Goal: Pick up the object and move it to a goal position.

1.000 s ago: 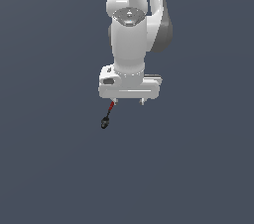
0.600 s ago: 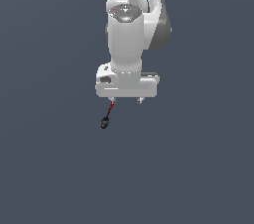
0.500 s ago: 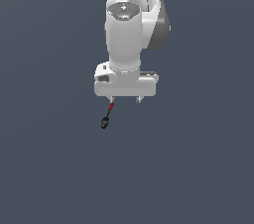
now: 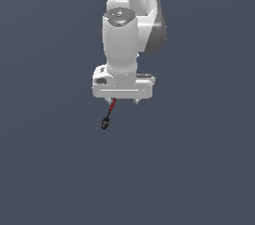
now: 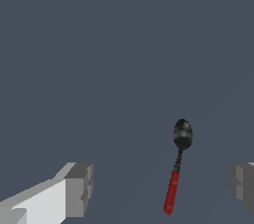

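Exterior view: a white gripper [image 4: 122, 101] points down over grey ground; the object [image 4: 108, 115], a red-and-black spoon, slants just below it. Wrist view: fingers [image 5: 79, 190] spread wide, released; the object [image 5: 177, 167] lies between them, nearer one pad.

A plain dark grey-blue floor [image 4: 55, 169] is filling both views, flat and unmarked, with no edge or corner showing. A small spoon [image 4: 108, 115] is showing against it, red handle and glossy black bowl [image 5: 182, 134], slightly tilted; whether it is resting on the floor or sitting above it cannot be told.
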